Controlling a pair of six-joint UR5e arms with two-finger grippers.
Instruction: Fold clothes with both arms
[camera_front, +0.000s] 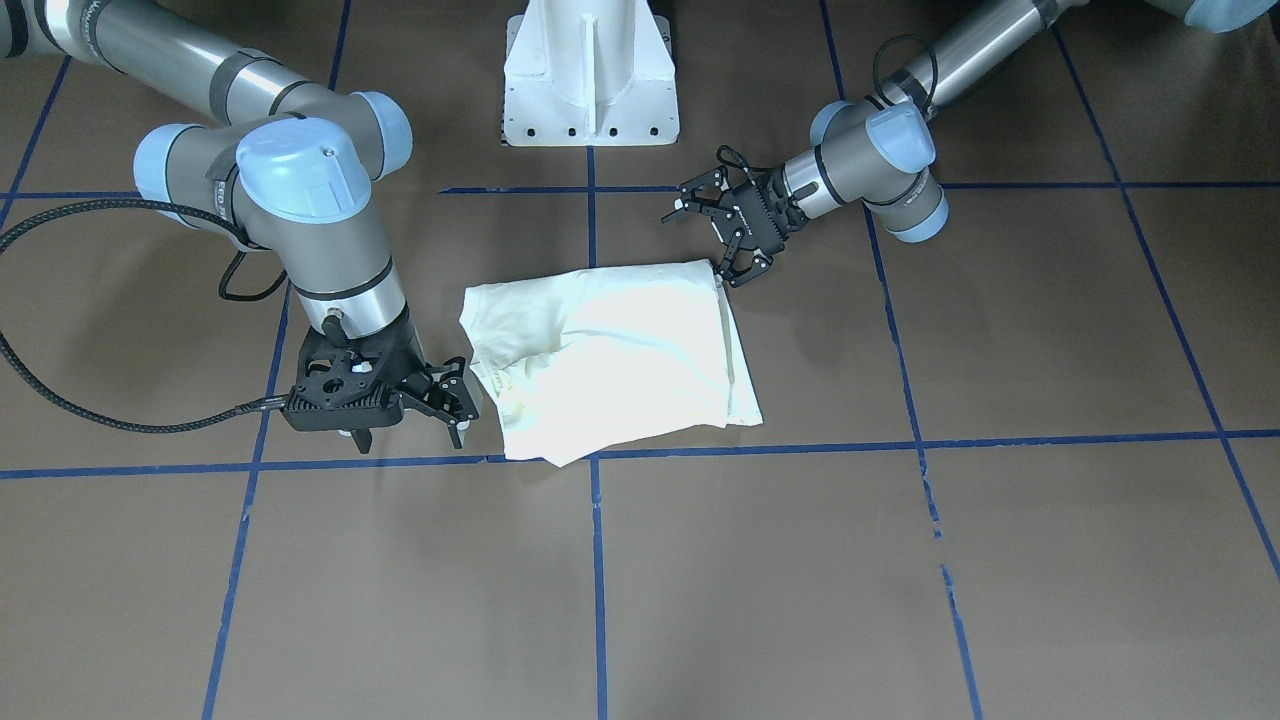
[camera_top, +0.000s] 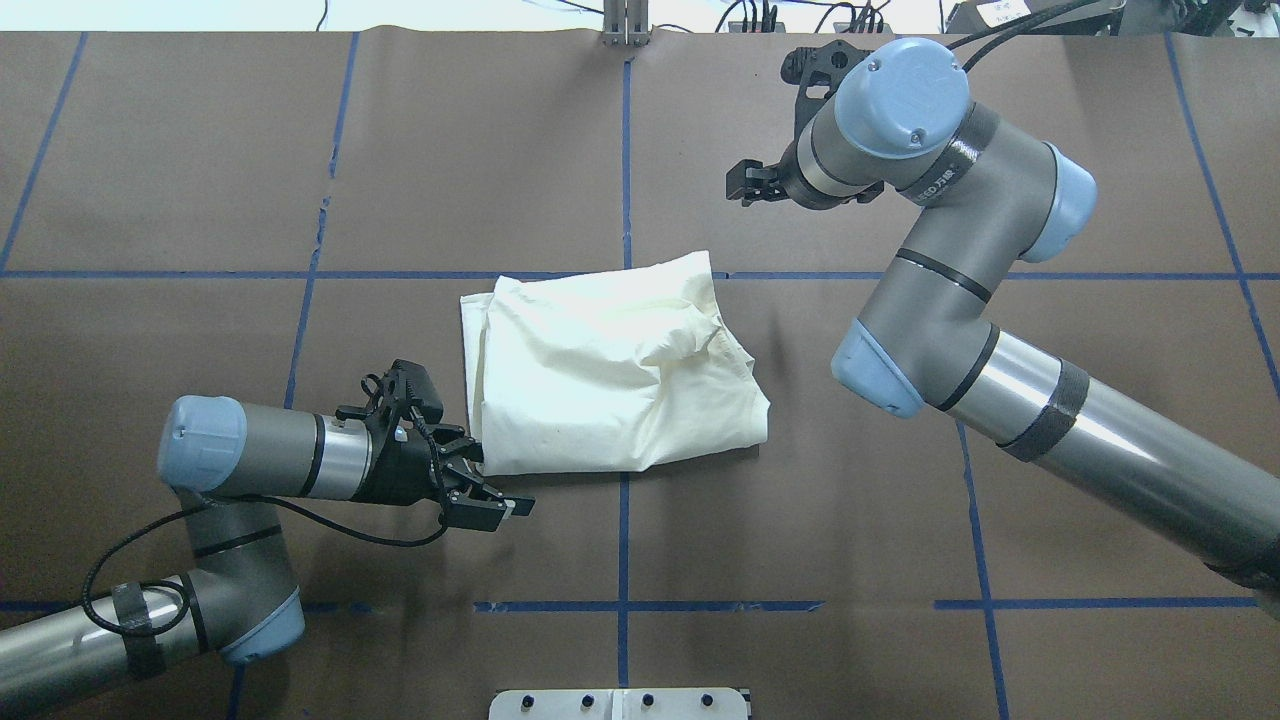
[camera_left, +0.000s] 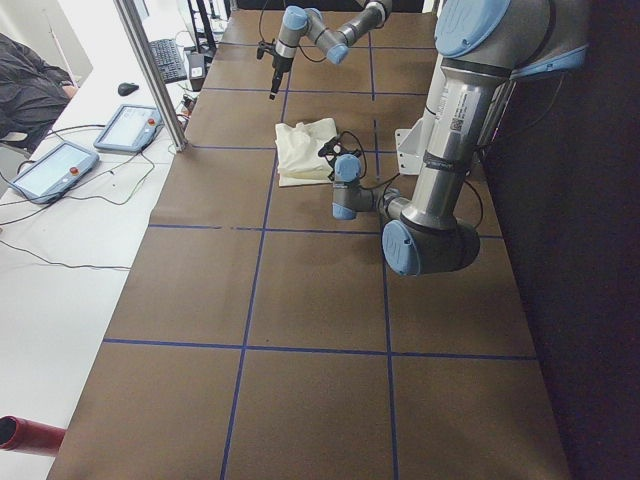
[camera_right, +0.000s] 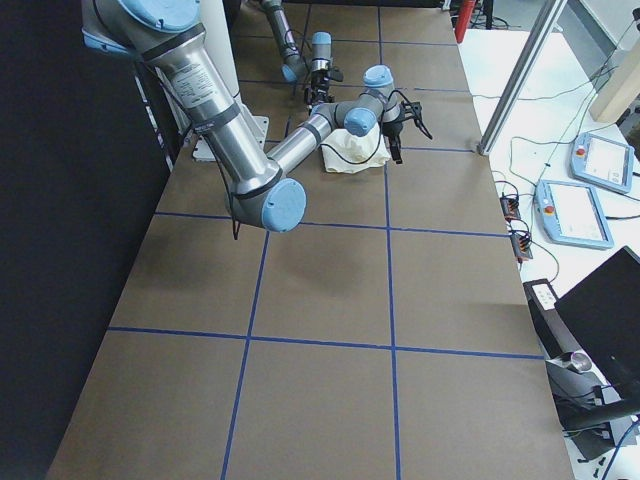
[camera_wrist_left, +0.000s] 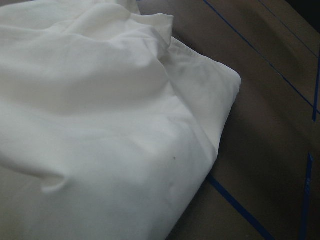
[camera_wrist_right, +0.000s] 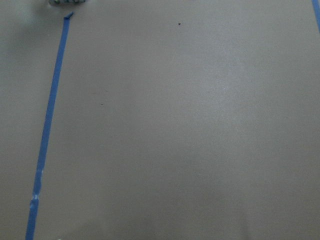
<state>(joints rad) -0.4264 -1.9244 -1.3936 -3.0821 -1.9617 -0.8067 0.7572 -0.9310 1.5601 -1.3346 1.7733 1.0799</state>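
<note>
Left fingers (camera_top: 490, 510) gape empty beside the shirt (camera_top: 600, 370) corner; right fingers (camera_front: 455, 380) gape too, raised clear, likely letting folds settle.

The table (camera_top: 850, 520), covered in brown paper and gridded with blue tape (camera_top: 622, 530), carries a folded cream T-shirt (camera_top: 600, 370) just beside the left gripper (camera_top: 488, 480).

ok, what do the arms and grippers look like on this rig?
The left arm and right arm are silver-grey tubes with grey joints, light-blue round caps and black bands; the right shows small lettering near its wrist. The left gripper and right gripper are black, skeletal two-finger units. Black cables loop along both arms.
</note>
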